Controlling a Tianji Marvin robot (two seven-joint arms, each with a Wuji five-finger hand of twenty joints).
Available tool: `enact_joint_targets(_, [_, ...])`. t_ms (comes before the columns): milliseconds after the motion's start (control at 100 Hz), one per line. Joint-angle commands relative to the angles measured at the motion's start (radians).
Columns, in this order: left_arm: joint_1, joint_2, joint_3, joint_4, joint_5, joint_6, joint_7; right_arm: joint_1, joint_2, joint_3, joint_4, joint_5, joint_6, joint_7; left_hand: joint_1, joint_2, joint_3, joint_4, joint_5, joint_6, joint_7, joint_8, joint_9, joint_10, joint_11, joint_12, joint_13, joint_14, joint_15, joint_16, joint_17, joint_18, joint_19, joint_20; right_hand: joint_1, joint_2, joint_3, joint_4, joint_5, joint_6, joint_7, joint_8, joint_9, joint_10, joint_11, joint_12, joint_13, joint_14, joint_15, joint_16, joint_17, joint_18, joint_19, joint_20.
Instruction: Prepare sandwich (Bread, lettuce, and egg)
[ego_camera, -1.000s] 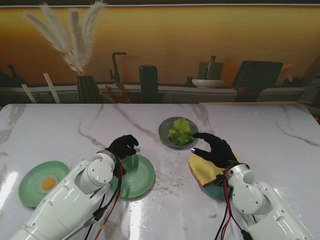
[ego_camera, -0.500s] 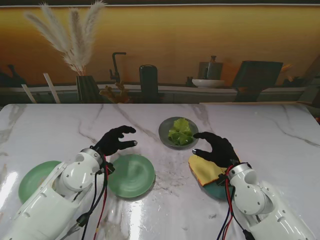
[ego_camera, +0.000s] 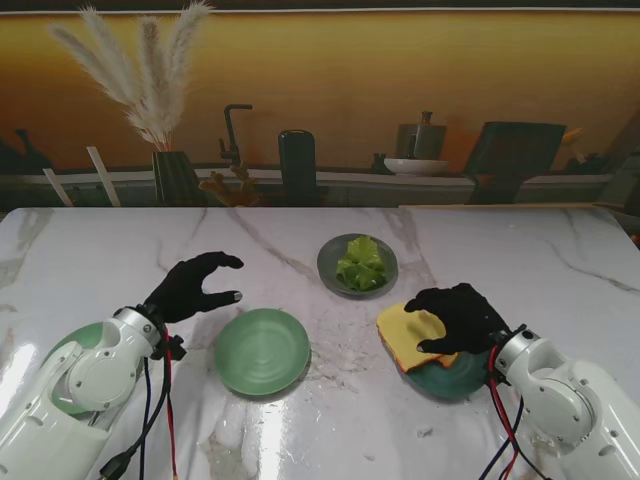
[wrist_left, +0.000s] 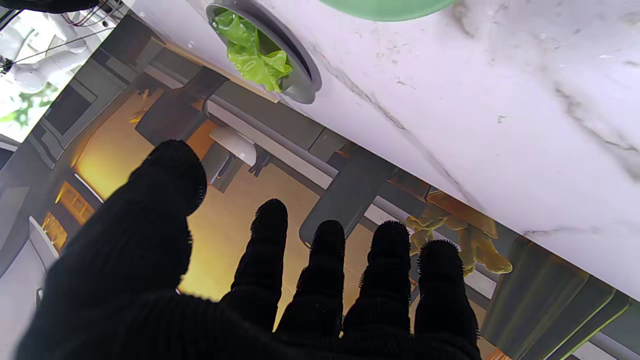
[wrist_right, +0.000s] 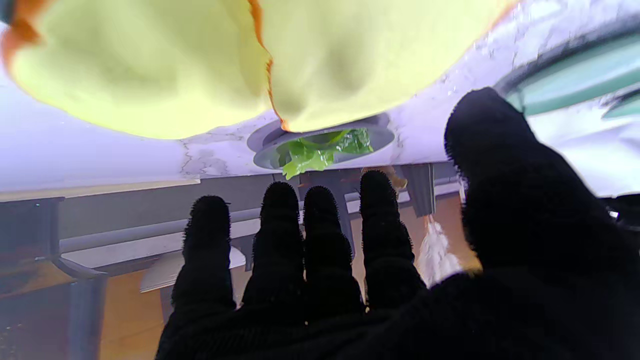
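Two yellow bread slices (ego_camera: 408, 335) lie stacked on a teal plate (ego_camera: 462, 378) at the right. My right hand (ego_camera: 462, 315) hovers over their far right part, fingers apart and holding nothing; its wrist view shows the bread (wrist_right: 150, 65) just past the fingertips. Lettuce (ego_camera: 360, 263) sits on a grey plate (ego_camera: 330, 272) farther out, also seen from the left wrist as lettuce (wrist_left: 252, 52). An empty green plate (ego_camera: 262, 350) lies in the middle. My left hand (ego_camera: 195, 285) is open, to its left. The egg is hidden under my left arm.
A sliver of a second green plate (ego_camera: 58, 358) shows beside my left arm. Behind the table's far edge a shelf carries a vase of pampas grass (ego_camera: 172, 175), a dark bottle (ego_camera: 297, 165) and a white bowl (ego_camera: 415, 166).
My left hand lifted off the middle green plate and drew back to the left, the arm now covering the egg plate. My right hand pulled back from the lettuce plate to over the bread.
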Motion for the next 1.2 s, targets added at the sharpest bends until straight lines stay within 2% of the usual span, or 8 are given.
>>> enact_joint_targets(0, [0.009,0.000,0.000,-0.005,0.004,0.011,0.005,-0.011,-0.002,0.003,0.011,-0.033,-0.021,0.012,-0.009,0.032,-0.027,-0.038,-0.003,-0.021,-0.012,-0.011,-0.023,-0.005,-0.007,-0.027,-0.025,-0.023,-0.009,-0.008,-0.003,-0.010,-0.004,-0.010,0.027,-0.044,0.024,-0.006,0.001,0.007,0.008,0.016,-0.040,-0.016,0.027,0.019,-0.037,-0.023,0.014,0.006,-0.009,-0.027,0.029,-0.020])
enact_joint_targets(220, [0.016,-0.004,0.003,-0.022,-0.005,0.032,0.018,0.020,0.010,-0.022,0.075,-0.105,-0.092,-0.016,0.011,0.067,-0.038,-0.034,0.002,-0.016,-0.014,-0.007,-0.027,-0.002,-0.004,-0.023,-0.034,-0.020,-0.004,-0.001,-0.004,-0.006,-0.004,-0.010,0.040,-0.078,0.077,-0.004,-0.060,-0.022,0.013,0.023,-0.119,-0.027,0.056,0.012,-0.109,-0.045,0.031,-0.002,-0.050,-0.054,0.037,-0.046])
enact_joint_targets(530, [0.022,-0.007,0.001,-0.042,-0.021,0.068,0.017,0.039,0.017,-0.061,0.142,-0.148,-0.116,-0.067,0.033,0.093,-0.053,-0.025,0.016,-0.004,-0.010,0.000,-0.026,0.004,0.001,-0.018,-0.042,-0.017,0.003,0.008,-0.004,-0.001,0.001,-0.007,0.051,-0.121,0.137,-0.003,-0.162,-0.038,0.015,0.022,-0.276,-0.033,0.081,0.000,-0.246,-0.068,0.056,-0.007,-0.135,-0.075,0.031,-0.060])
enact_joint_targets(630, [0.023,-0.006,-0.002,-0.047,-0.024,0.076,0.012,0.041,0.018,-0.072,0.158,-0.142,-0.119,-0.069,0.038,0.111,-0.059,-0.022,0.029,0.006,-0.008,0.002,-0.024,0.008,0.002,-0.017,-0.039,-0.014,0.006,0.011,-0.002,0.007,0.013,-0.001,0.051,-0.152,0.183,-0.003,-0.183,-0.044,0.019,0.023,-0.285,-0.037,0.081,-0.007,-0.257,-0.074,0.065,-0.008,-0.138,-0.076,0.030,-0.059])
enact_joint_targets(830, [0.025,-0.007,-0.004,-0.054,-0.023,0.080,0.015,0.050,0.020,-0.086,0.187,-0.167,-0.107,-0.099,0.051,0.141,-0.079,-0.008,0.041,0.016,-0.012,0.003,-0.022,0.012,0.006,-0.015,-0.038,-0.010,0.012,0.015,-0.007,0.016,0.044,0.014,0.057,-0.165,0.216,-0.009,-0.213,-0.065,0.036,0.031,-0.286,-0.043,0.083,-0.010,-0.272,-0.082,0.085,-0.001,-0.159,-0.069,0.035,-0.047])
enact_joint_targets(920, [0.025,-0.007,-0.004,-0.053,-0.014,0.070,0.020,0.058,0.018,-0.097,0.209,-0.166,-0.102,-0.129,0.053,0.144,-0.082,-0.003,0.040,0.015,-0.009,0.005,-0.020,0.014,0.007,-0.015,-0.036,-0.011,0.015,0.016,-0.008,0.018,0.052,0.018,0.068,-0.166,0.238,-0.013,-0.233,-0.096,0.118,0.098,-0.289,-0.060,0.187,0.072,-0.272,-0.096,0.168,0.064,-0.170,-0.077,0.068,0.013])
enact_joint_targets(1010, [0.024,-0.007,-0.003,-0.054,-0.021,0.072,0.018,0.067,0.019,-0.107,0.225,-0.172,-0.103,-0.151,0.054,0.145,-0.086,0.001,0.040,0.016,-0.008,0.007,-0.020,0.013,0.009,-0.014,-0.039,-0.010,0.016,0.017,-0.010,0.018,0.056,0.020,0.081,-0.162,0.247,-0.018,-0.187,-0.102,0.203,0.162,-0.284,-0.082,0.335,0.191,-0.250,-0.105,0.286,0.154,-0.153,-0.088,0.118,0.093])
enact_joint_targets(1190, [0.022,-0.006,0.000,-0.052,-0.026,0.072,0.012,0.083,0.017,-0.121,0.253,-0.179,-0.115,-0.204,0.056,0.149,-0.091,0.004,0.042,0.016,-0.007,0.007,-0.019,0.013,0.009,-0.015,-0.037,-0.009,0.018,0.017,-0.009,0.018,0.073,0.027,0.124,-0.114,0.256,-0.020,-0.052,-0.099,0.359,0.226,-0.124,-0.129,0.445,0.296,-0.142,-0.123,0.446,0.267,-0.095,-0.095,0.192,0.190])
